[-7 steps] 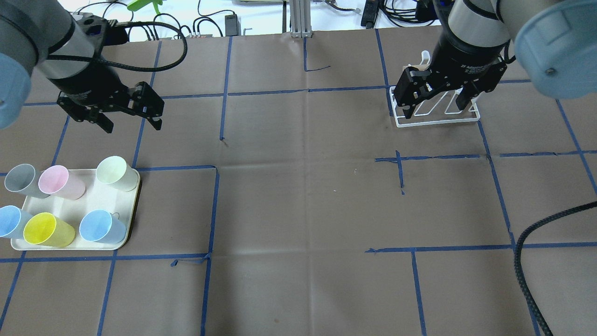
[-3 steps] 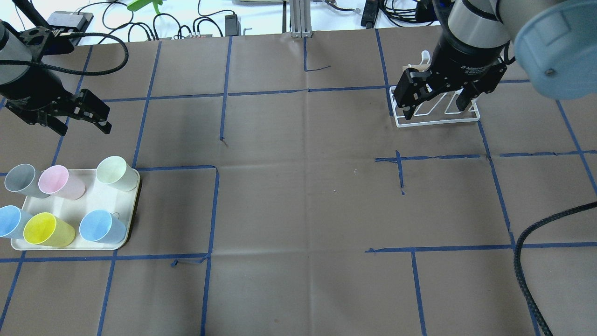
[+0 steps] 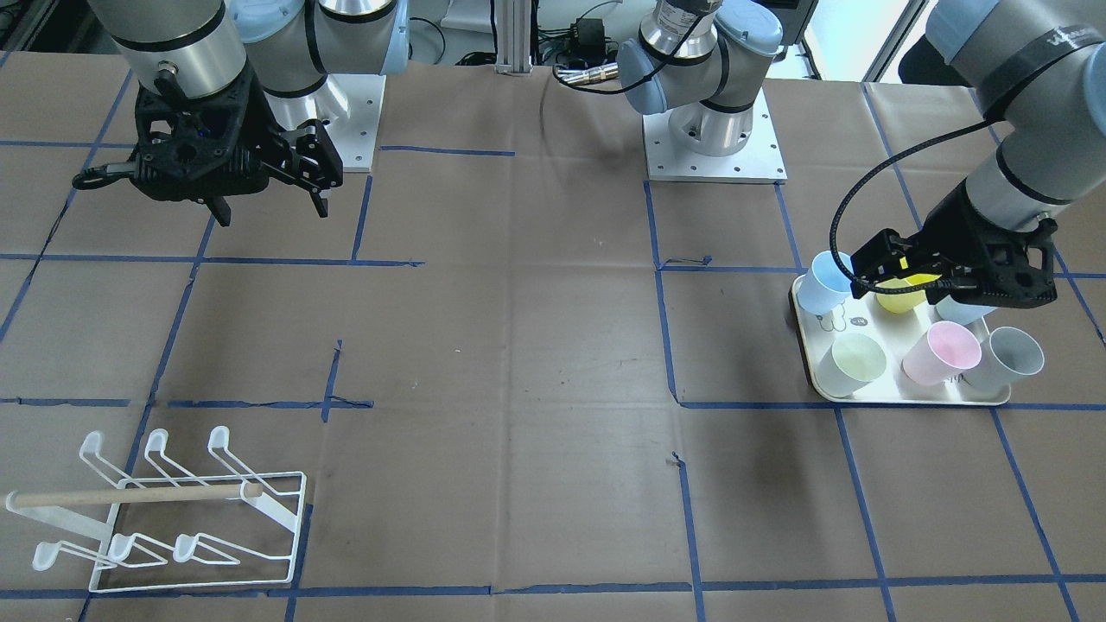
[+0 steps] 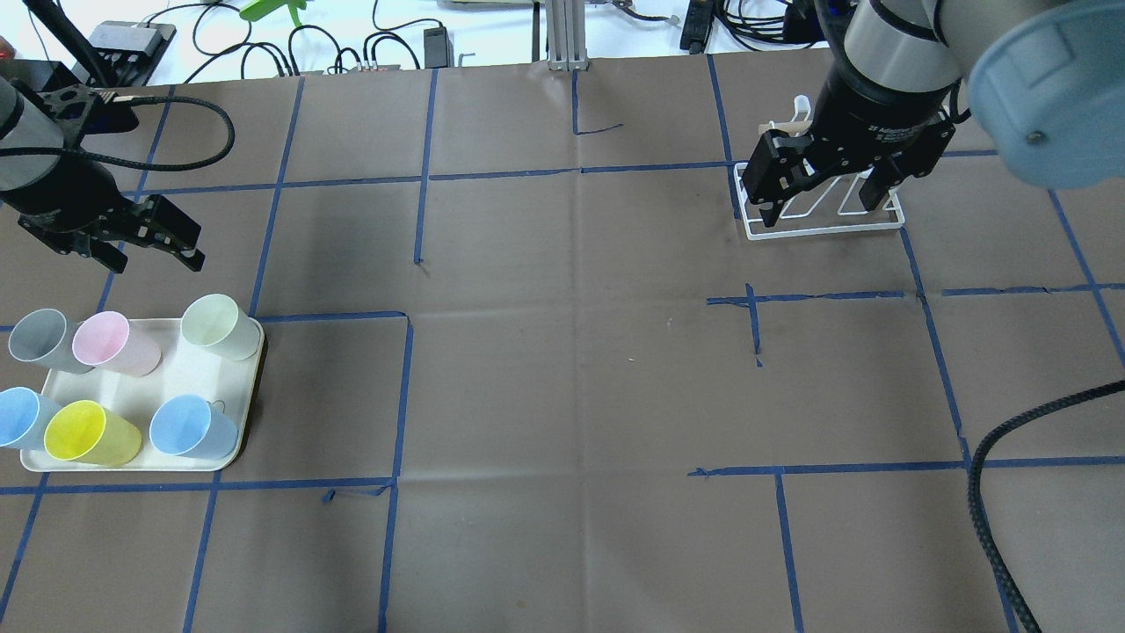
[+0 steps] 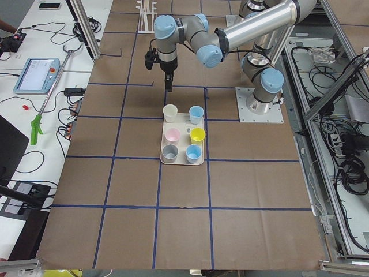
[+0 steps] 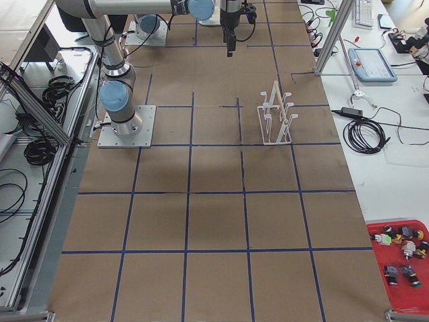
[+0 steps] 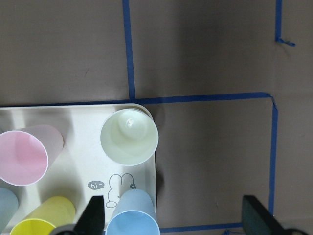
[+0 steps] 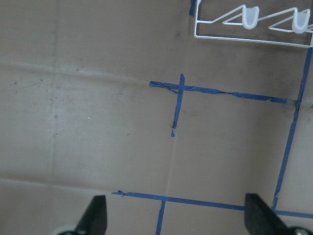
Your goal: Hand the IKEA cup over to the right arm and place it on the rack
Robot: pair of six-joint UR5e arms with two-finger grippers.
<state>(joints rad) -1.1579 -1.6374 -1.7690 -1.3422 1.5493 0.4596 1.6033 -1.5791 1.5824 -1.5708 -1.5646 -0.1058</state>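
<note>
Several pastel cups stand on a cream tray [image 4: 189, 374] at the near left: pale green [image 4: 215, 323], pink [image 4: 110, 341], grey [image 4: 39, 338], yellow [image 4: 88, 432] and two blue [image 4: 189, 428]. My left gripper [image 4: 154, 255] is open and empty, raised above the tray's right end. In the left wrist view, the gripper [image 7: 176, 218] has the pale green cup [image 7: 129, 137] below it. My right gripper [image 4: 817, 204] is open and empty, raised short of the white wire rack [image 4: 826, 230] at the far right. The rack [image 3: 199, 518] holds no cups.
Brown paper with blue tape lines covers the table. A black cable [image 4: 993, 492] hangs at the near right. Cables and boxes lie beyond the far edge [image 4: 395, 44]. The arm bases [image 3: 713, 138] stand at the robot's side.
My left gripper has swung left and come a little nearer the tray, still open. The right gripper has stayed still, short of the rack.
</note>
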